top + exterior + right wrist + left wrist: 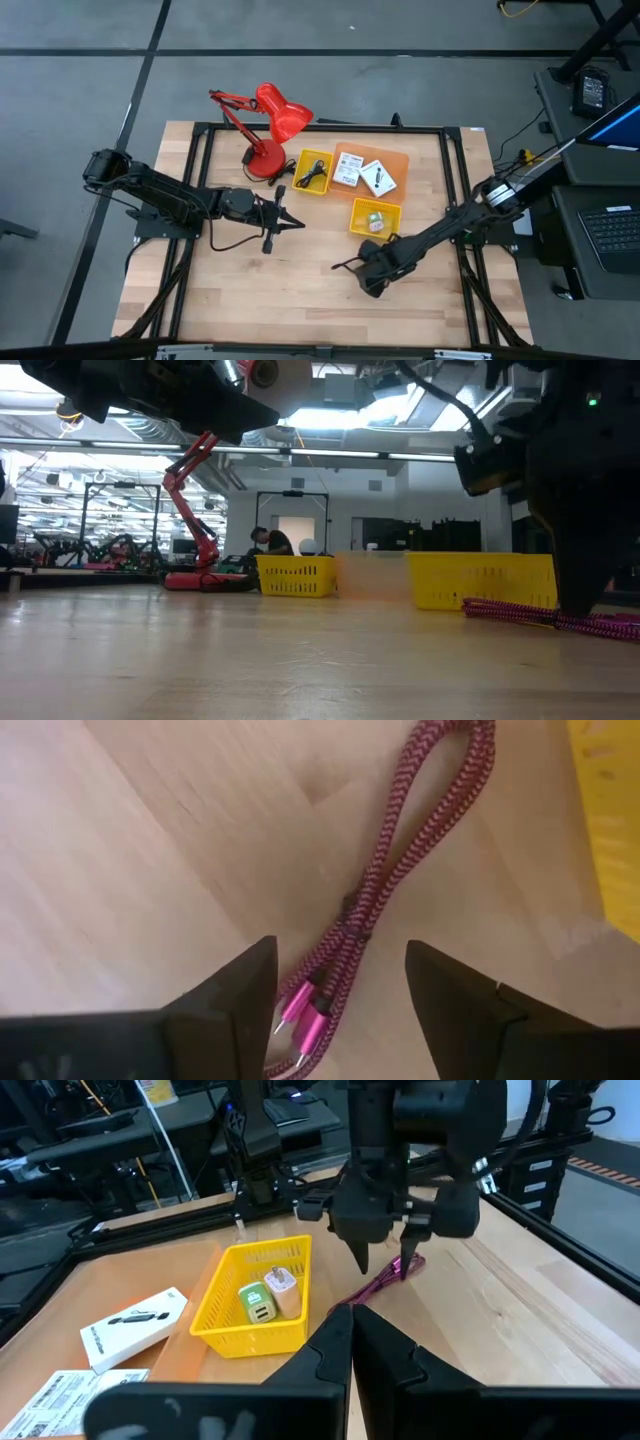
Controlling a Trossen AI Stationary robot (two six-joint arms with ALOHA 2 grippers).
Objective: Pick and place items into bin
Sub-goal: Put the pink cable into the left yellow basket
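A maroon braided cord (385, 870), folded double with its plug ends (305, 1020) together, lies flat on the wooden table (300, 290) beside a yellow bin (255, 1295). My right gripper (340, 960) points down over it, open, one finger on each side of the cord near the plug ends; the left wrist view shows those fingers (358, 1258) just above the wood. That bin holds a green block and a pink one. My left gripper (298, 222) hangs shut and empty above the table's middle left.
A second yellow bin (313, 172) with a black cable and an orange tray (385, 160) with white cards sit at the table's far middle. A red desk lamp (270, 125) stands far left of them. Bare wood lies toward the near edge.
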